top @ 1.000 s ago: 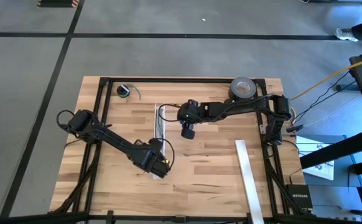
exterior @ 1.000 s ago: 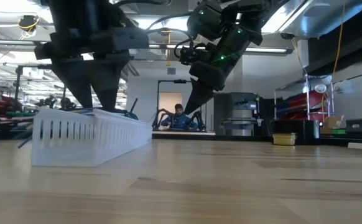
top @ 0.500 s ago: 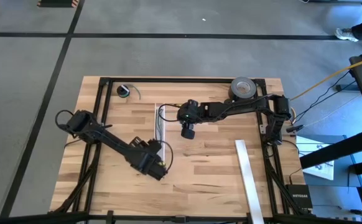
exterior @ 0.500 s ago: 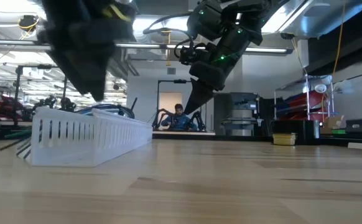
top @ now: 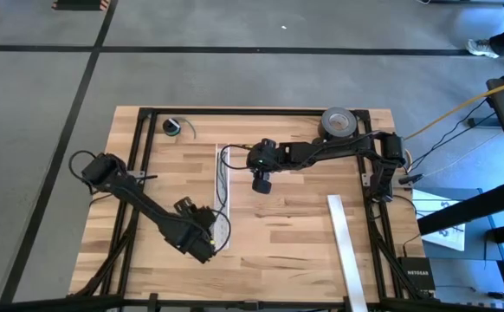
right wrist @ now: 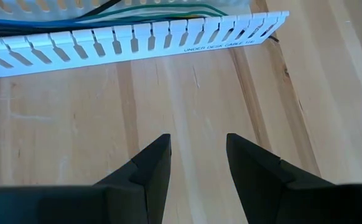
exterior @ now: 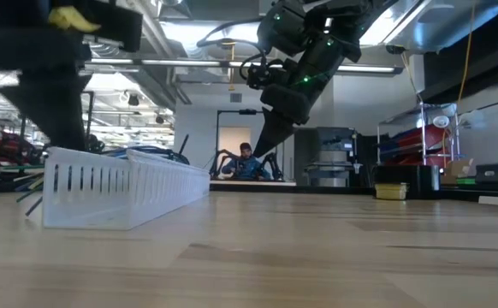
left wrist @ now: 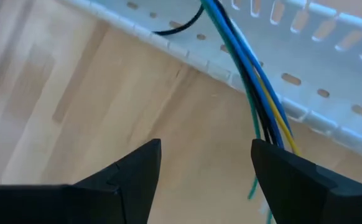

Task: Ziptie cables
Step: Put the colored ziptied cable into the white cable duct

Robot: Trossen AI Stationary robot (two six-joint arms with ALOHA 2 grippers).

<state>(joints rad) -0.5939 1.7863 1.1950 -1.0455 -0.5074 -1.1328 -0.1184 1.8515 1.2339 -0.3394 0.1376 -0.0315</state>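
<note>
The cables [left wrist: 255, 93], blue, green, yellow and black wires, lie in a long white slotted tray [top: 221, 186] at mid-table, and their ends stick out over its left side. My left gripper [left wrist: 206, 146] is open just off that side, above bare wood. The wire ends pass close by one of its fingers [left wrist: 293, 174]; whether they touch it, I cannot tell. My right gripper [right wrist: 198, 138] stands open on the tray's right side [top: 261, 185], nothing between its fingers, with the cables [right wrist: 106, 15] in the tray beyond. A thin black curved strand [left wrist: 178, 26] lies in the tray; I cannot make out zipties for certain.
A grey tape roll [top: 337, 123] sits at the far right. A second long white strip [top: 345, 251] lies at the near right. A small coil with a green wire [top: 174, 127] is at the far left. Black frame rails [top: 139, 139] edge the table. A person [exterior: 246, 158] sits far behind.
My left gripper has moved toward the table's near left, from beside the tray's near end to farther off its left side, and has rolled about its own axis. It has stayed open. My right arm has kept still.
</note>
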